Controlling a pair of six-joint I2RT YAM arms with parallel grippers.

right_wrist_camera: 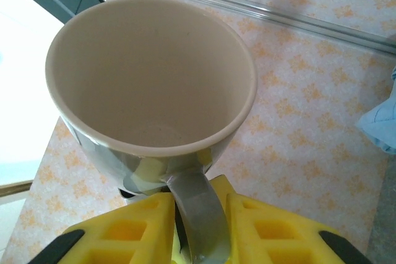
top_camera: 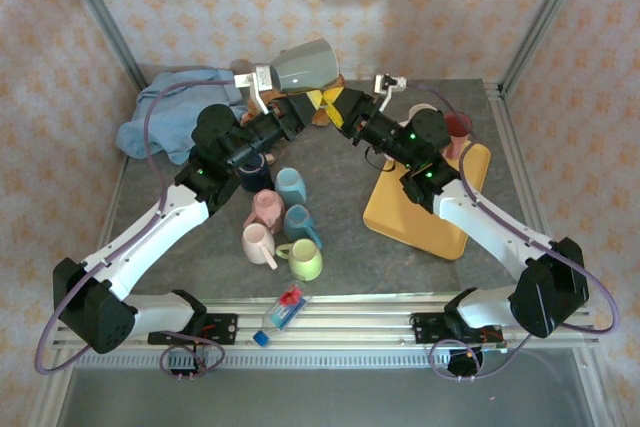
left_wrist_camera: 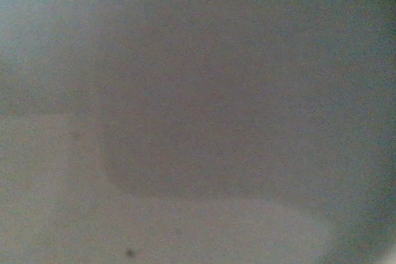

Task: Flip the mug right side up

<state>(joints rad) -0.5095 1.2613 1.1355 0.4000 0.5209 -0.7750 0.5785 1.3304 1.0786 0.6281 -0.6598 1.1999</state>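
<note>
At left, left claw [top_camera: 262,79] pinched narrow on the handle of the grey mug [top_camera: 305,65], aloft over the back of the table [top_camera: 340,237], lying on its side, mouth rightward. At right, right claw [top_camera: 330,102], yellow fingers [right_wrist_camera: 136,230] flanking the handle [right_wrist_camera: 199,211], nearly closed; firm clamp or not, cannot tell. Likely glazed ceramic: stiff, slick, weighty, breakable; best taken by the handle. No legible writing.

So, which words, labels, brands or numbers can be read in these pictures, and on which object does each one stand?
No text can be read anywhere.
Small bottle lying at the near table edge: its red label is too small to read.
Grey mug: no print visible inside or on the handle.
Left wrist view: blurred, nothing legible.
</note>
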